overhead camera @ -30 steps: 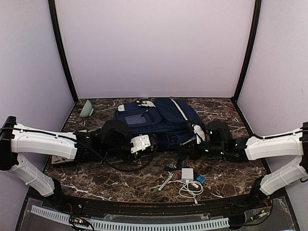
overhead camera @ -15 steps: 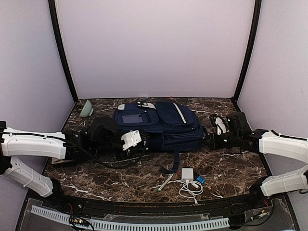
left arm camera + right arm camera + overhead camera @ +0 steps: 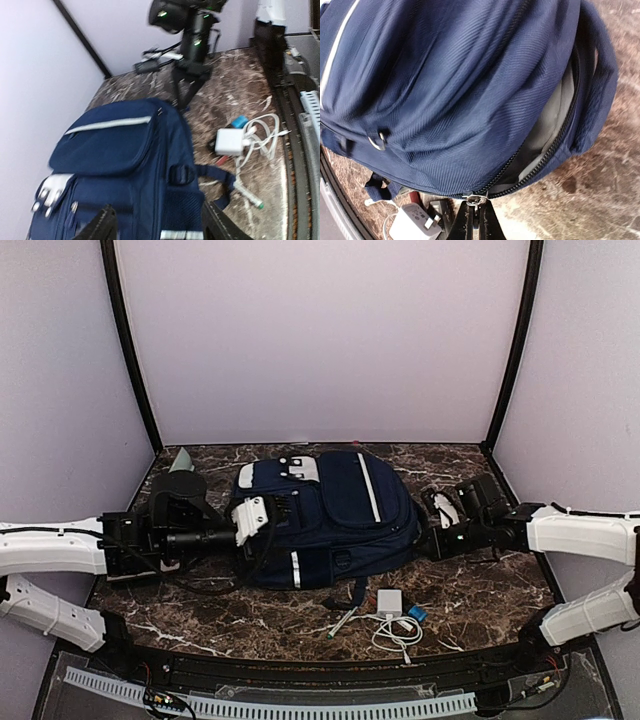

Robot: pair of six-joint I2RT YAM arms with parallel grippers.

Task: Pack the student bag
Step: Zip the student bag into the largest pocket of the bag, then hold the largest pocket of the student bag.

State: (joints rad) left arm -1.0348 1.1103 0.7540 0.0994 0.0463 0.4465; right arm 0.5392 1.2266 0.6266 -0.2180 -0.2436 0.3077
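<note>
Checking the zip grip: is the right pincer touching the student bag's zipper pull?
Touching. The right wrist view shows the right pincer closed on the zipper pull of the student bag, the metal ring pinched between its tips beside the partly open zipper.

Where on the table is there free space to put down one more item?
Bare marble front left, between left arm and table edge, and back right, behind right arm. Crowded: charger, cable, pen before the student bag.

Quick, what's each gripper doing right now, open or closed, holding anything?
Left gripper: open, fingers apart over the navy backpack, holding nothing.
Right gripper: closed on the backpack's zipper pull.
</note>
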